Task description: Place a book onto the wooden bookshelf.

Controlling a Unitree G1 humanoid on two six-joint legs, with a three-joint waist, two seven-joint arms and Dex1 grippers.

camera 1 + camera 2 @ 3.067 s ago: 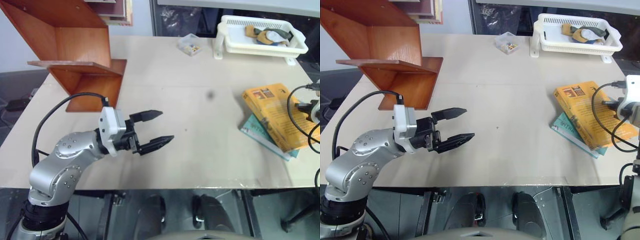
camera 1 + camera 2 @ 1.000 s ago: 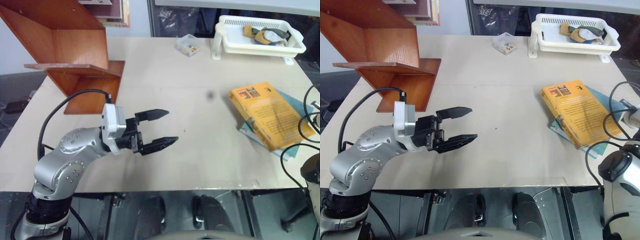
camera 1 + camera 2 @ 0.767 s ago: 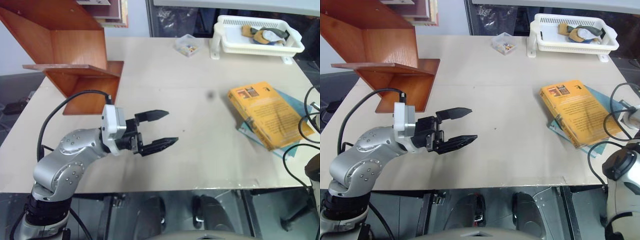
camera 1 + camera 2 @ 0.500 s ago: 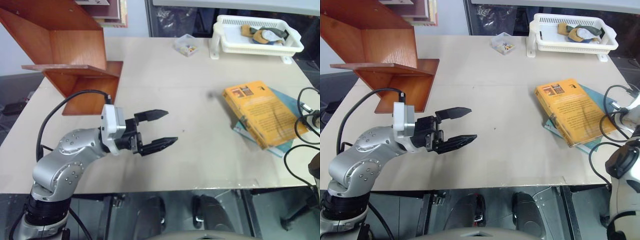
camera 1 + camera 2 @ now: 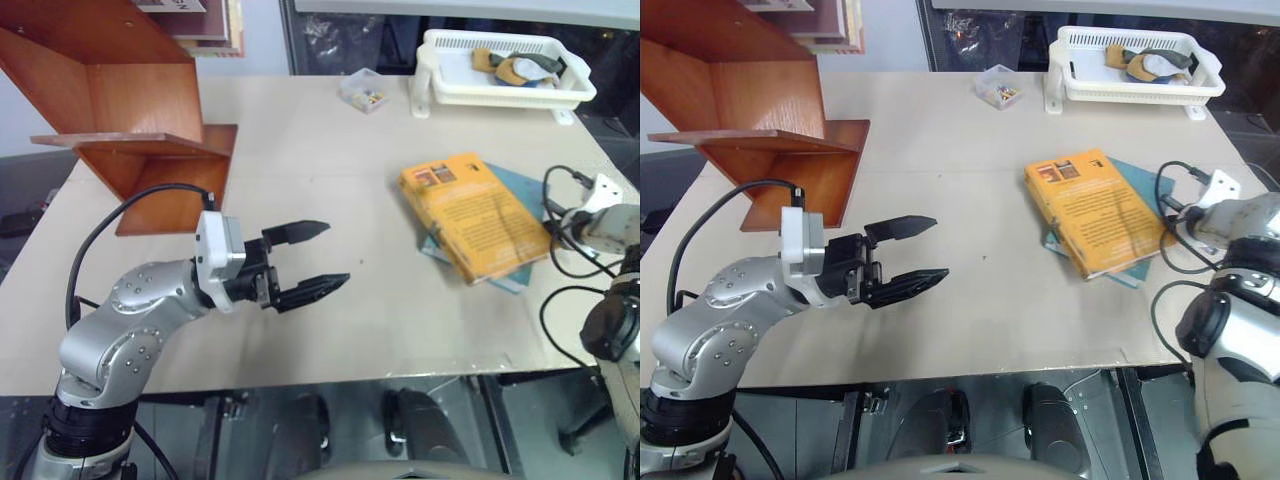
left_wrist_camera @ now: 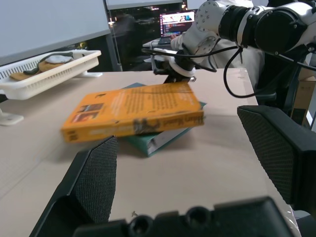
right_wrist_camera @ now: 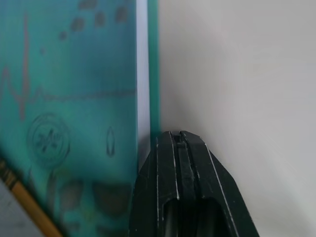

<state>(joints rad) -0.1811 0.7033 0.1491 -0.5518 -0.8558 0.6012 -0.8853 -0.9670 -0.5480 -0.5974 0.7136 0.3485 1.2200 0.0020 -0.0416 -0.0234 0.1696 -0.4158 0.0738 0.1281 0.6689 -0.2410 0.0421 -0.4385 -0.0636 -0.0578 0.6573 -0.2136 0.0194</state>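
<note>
Fingers first: left gripper (image 5: 312,258) has its two black fingers spread wide with nothing between them, held over bare table (image 5: 330,180) in front of the wooden bookshelf (image 5: 130,110); right gripper (image 7: 180,148) has its fingers pressed together, holding nothing, tips at the edge of the teal book (image 7: 74,98), on the far side of the books from the shelf. Largest to smallest: one wooden bookshelf at the table's left rear; one white basket (image 5: 500,75) well to the shelf's right at the back edge; two books, well right of the shelf, the book (image 5: 472,212) (orange-yellow) lying flat on top of the teal one; one small clear box (image 5: 362,90) between shelf and basket. Cover print on both books too small to read.
</note>
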